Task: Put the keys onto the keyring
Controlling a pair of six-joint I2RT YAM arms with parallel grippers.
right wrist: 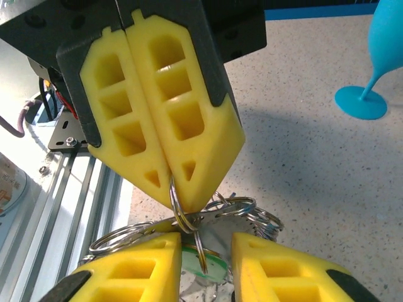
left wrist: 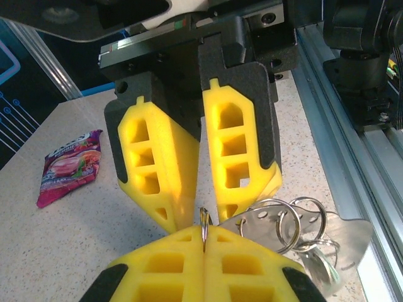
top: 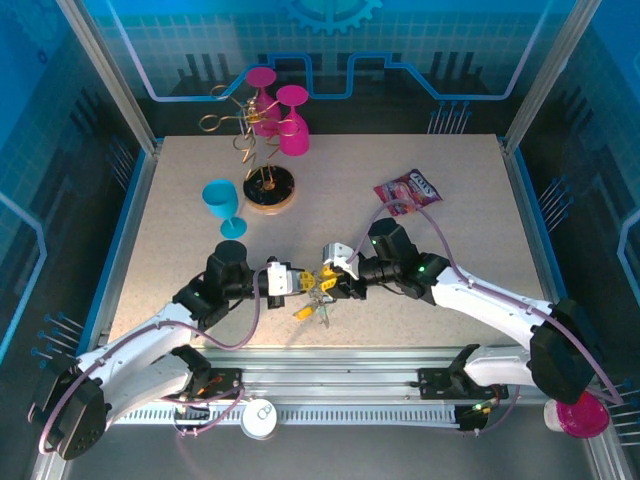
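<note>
Thin metal wire keyring (right wrist: 176, 214): likely light, stiff, slippery; grip the wire itself.
Left gripper (right wrist: 178, 192): pinching keyring.
Right gripper (right wrist: 206, 255): slightly spread.

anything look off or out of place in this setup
What looks like a pink cup lies off the table, past its near right corner by the right arm, unlike the blue cup standing on it. A snack packet lies near the far right. Nothing looks spilled or broken.

Left gripper (top: 303, 281) and right gripper (top: 328, 272) meet tip to tip, near-centre on the table (top: 470, 240).
Keyring (left wrist: 203, 221) sits between the left one's tips, keys (top: 314, 306) hanging under both. Cup (top: 222, 203) lies behind the left arm (top: 150, 340), stand (top: 268, 188) behind the cup, goblets (top: 292, 125) behind that, packet (top: 408, 189) behind the right arm (top: 480, 295).
</note>
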